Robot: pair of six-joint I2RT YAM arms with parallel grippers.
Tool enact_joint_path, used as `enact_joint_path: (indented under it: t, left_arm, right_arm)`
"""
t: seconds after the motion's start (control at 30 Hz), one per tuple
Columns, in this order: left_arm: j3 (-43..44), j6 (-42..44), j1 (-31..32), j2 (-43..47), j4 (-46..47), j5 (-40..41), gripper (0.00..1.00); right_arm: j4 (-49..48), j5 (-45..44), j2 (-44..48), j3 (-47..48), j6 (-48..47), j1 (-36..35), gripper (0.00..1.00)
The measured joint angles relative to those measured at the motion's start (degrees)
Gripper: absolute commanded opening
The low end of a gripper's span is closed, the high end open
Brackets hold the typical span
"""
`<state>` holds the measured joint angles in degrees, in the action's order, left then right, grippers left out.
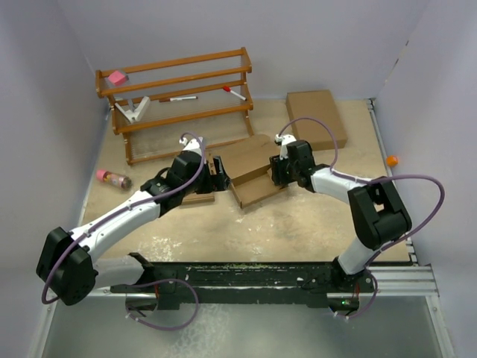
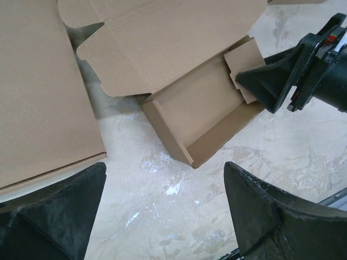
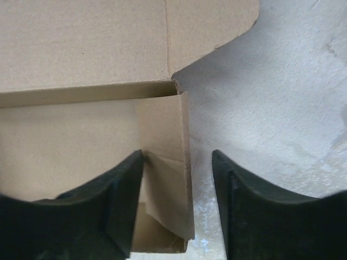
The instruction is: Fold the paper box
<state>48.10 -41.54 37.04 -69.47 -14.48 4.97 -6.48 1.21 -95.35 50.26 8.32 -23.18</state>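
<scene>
The paper box (image 1: 252,173) lies mid-table, partly folded: a shallow brown tray with its lid flap (image 2: 162,38) open toward the back. My right gripper (image 1: 277,170) is open and straddles the tray's right end wall (image 3: 176,135). One finger (image 3: 108,200) is inside against the folded flap. The other finger (image 3: 255,200) is outside with a gap to the wall. My left gripper (image 1: 218,173) is open and empty at the box's left side. In the left wrist view it (image 2: 164,168) hovers over bare table near the tray's corner (image 2: 190,160).
A large flat brown box (image 1: 317,118) lies at the back right. Another flat brown box (image 2: 38,92) lies under my left arm. A wooden rack (image 1: 175,97) stands at the back left. A pink bottle (image 1: 112,179) lies left, and an orange ball (image 1: 392,159) right.
</scene>
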Motion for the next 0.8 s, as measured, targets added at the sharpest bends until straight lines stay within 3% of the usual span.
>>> enact_joint_path:
  t: [0.13,0.3,0.53,0.57,0.6,0.8]
  left_arm:
    - [0.00,2.86,-0.28,0.52,0.87,-1.42,0.92]
    - [0.24,6.38,-0.66,1.31,1.66,-2.82,0.92]
    - [0.44,8.22,-1.79,1.29,2.36,-4.59,0.92]
    - [0.44,8.22,-1.86,1.25,2.60,-4.76,0.92]
    - [0.44,8.22,-2.03,1.20,2.89,-5.07,0.92]
    - [0.44,8.22,-2.73,0.59,4.13,-6.75,0.92]
  right_arm:
    - [0.26,0.33,1.84,0.00,-2.32,0.20,0.65]
    - [0.39,1.22,2.71,0.63,-4.74,0.72,0.55]
    - [2.40,1.01,-2.78,4.44,-6.40,0.74,0.23]
    - [2.82,0.79,-3.72,4.85,-6.75,0.74,0.16]
    - [3.30,0.57,-4.61,5.16,-6.88,0.74,0.03]
    - [5.51,-4.63,-6.91,7.34,-9.22,0.52,0.00]
